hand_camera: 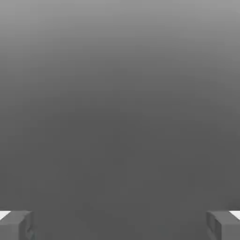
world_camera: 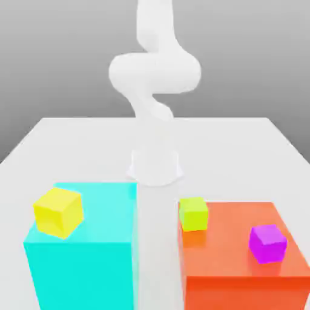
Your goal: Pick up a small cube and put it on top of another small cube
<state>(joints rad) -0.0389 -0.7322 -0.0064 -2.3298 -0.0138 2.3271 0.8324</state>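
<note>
On the exterior view's clock face, yellow cube (world_camera: 58, 212) sits at eight, lime cube (world_camera: 194, 214) at five, magenta cube (world_camera: 267, 244) at four. Fingers (hand_camera: 26, 226) stand open, empty; best square them to magenta's tilted faces before descending.

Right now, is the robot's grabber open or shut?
Open: in the hand view, the end effector's two fingertips stand far apart, with nothing between them.
</note>
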